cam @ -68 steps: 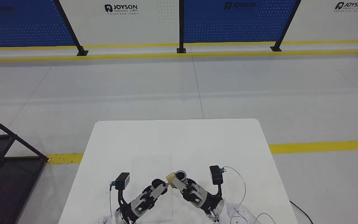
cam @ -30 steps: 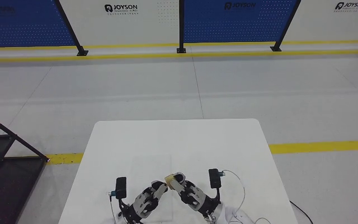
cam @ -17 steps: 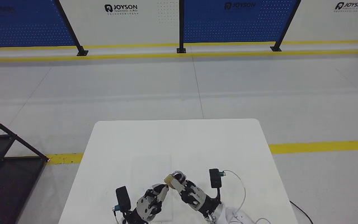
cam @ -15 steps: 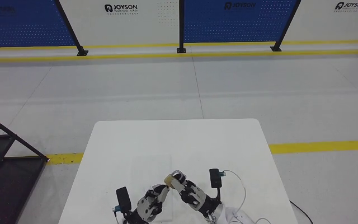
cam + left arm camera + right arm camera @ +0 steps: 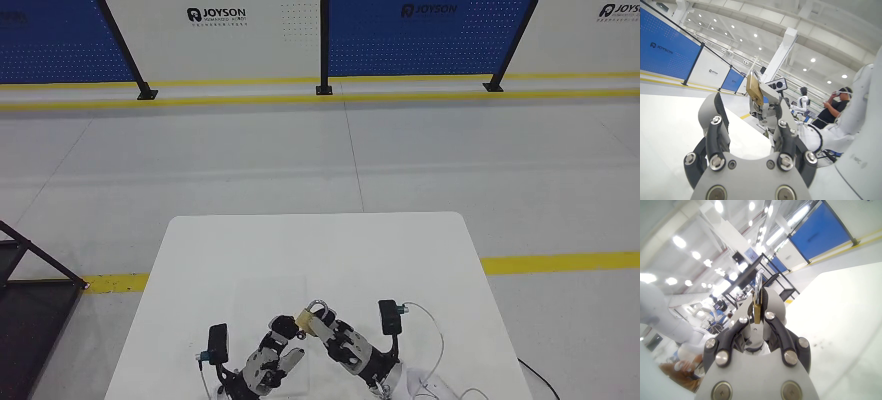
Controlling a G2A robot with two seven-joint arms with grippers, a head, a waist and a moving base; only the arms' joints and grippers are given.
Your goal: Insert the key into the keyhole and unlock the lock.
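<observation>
— Over the near edge of the counter (image 5: 400, 250), where is the padlock (image 5: 312, 318) (image 5: 753, 89) (image 5: 757, 311)?
— Off the surface, clamped between the fingers of the right gripper (image 5: 318, 322) (image 5: 759, 302), shackle end pointing away from the wrist.
— And the left gripper (image 5: 289, 340) (image 5: 739, 92)?
— Just beside it, fingers spread wide, holding nothing.
— The key?
— A silver piece (image 5: 755, 105) sits at the lock's lower end; I cannot tell whether that is it.
</observation>
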